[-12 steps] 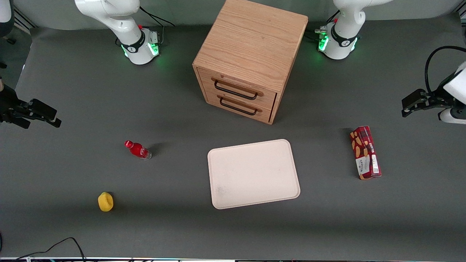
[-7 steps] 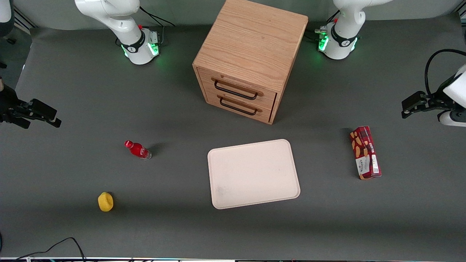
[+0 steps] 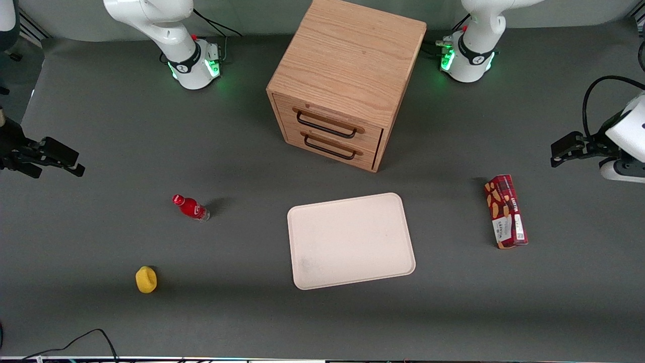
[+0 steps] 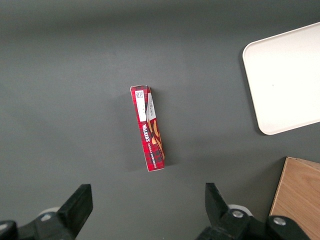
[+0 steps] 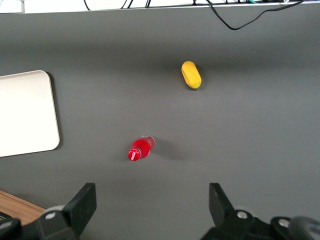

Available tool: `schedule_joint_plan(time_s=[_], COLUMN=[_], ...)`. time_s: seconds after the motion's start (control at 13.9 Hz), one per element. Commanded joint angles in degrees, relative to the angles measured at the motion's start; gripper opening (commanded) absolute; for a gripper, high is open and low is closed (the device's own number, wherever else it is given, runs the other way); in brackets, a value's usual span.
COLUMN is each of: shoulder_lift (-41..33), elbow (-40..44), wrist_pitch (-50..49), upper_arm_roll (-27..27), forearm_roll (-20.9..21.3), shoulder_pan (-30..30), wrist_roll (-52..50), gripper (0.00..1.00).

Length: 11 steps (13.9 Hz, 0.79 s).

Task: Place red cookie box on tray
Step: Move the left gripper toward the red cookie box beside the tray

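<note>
The red cookie box [image 3: 506, 210] lies flat on the grey table, toward the working arm's end, with its cookie pictures and white label facing up. It also shows in the left wrist view, where the red cookie box [image 4: 148, 128] lies well ahead of the fingers. The cream-white tray [image 3: 351, 241] sits in front of the cabinet's drawers and nothing rests on it; one corner of the tray [image 4: 285, 80] shows in the wrist view. My gripper [image 3: 559, 152] hovers above the table, farther from the front camera than the box and apart from it. The gripper [image 4: 147, 205] is open and holds nothing.
A wooden two-drawer cabinet [image 3: 347, 75] stands mid-table, farther from the front camera than the tray. A small red bottle [image 3: 190, 207] and a yellow object [image 3: 146, 279] lie toward the parked arm's end. A black cable [image 3: 75, 340] runs along the near edge.
My gripper has drifted slightly toward the cookie box. The box and tray have not moved.
</note>
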Motion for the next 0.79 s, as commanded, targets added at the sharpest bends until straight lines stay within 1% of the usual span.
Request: schedule_joint_plan(time_s=[0.0,0.58,0.72], shoulder_lift=[0.61,1.92,3.85], elbow=[1.49,1.57,1.31], wrist_pitch=[-1.82,-1.65,-0.77], upper_arm_roll=[0.31,0.31,0.31], forearm_roll=[-0.17,0.09,0.27], shoulder_pan=[-0.83,-0.74,-0.13], wrist_roll=[-0.27,-0.36,-0.53], gripper=[1.0,1.0,1.0])
